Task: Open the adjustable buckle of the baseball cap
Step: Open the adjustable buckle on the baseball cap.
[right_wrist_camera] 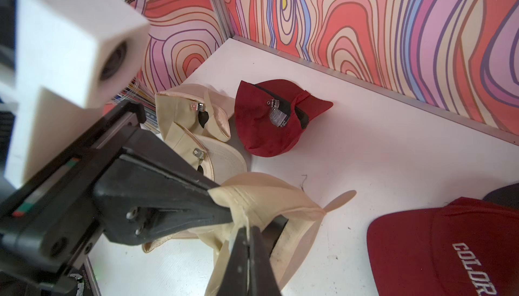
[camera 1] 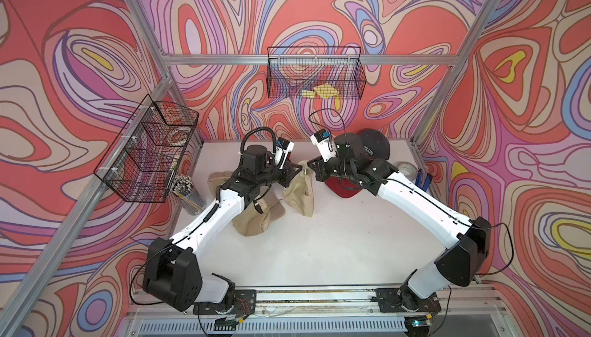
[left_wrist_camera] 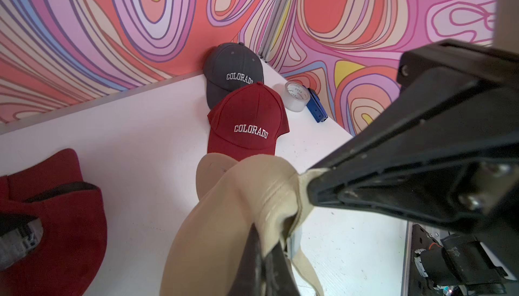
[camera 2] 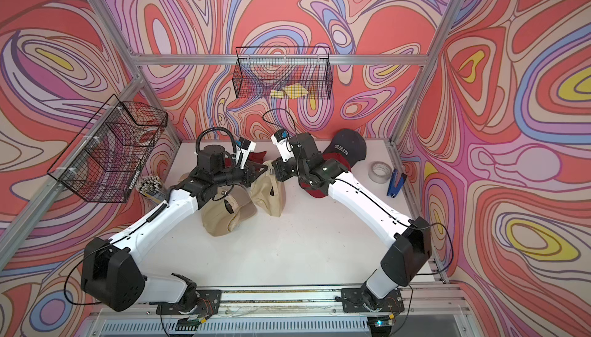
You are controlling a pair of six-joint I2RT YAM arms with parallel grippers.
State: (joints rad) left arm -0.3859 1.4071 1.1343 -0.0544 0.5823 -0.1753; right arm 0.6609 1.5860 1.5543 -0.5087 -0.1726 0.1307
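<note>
A beige baseball cap (camera 1: 299, 191) (camera 2: 270, 196) is held up off the white table between my two grippers, at the middle back. My left gripper (camera 1: 300, 168) (left_wrist_camera: 269, 255) is shut on the cap's rear fabric (left_wrist_camera: 224, 224). My right gripper (camera 1: 311, 166) (right_wrist_camera: 247, 228) meets it from the opposite side, shut on a thin edge of the same cap (right_wrist_camera: 266, 196). A small pale grey piece, apparently the buckle (left_wrist_camera: 296, 241), shows beside the left fingers. The loose strap (left_wrist_camera: 307, 266) hangs below it. Most of the buckle is hidden by fabric.
Two more beige caps (right_wrist_camera: 193, 109) (camera 1: 256, 217) lie under the left arm, with a red cap (right_wrist_camera: 269, 117) behind them. A red Colorado cap (left_wrist_camera: 247, 123), a grey one (left_wrist_camera: 233, 72), a tape roll (camera 2: 380, 172) and a blue stapler (camera 2: 396, 183) sit at the right. A pencil cup (camera 1: 185, 191) and wire baskets (camera 1: 150, 149) (camera 1: 316, 73) stand at the left and back.
</note>
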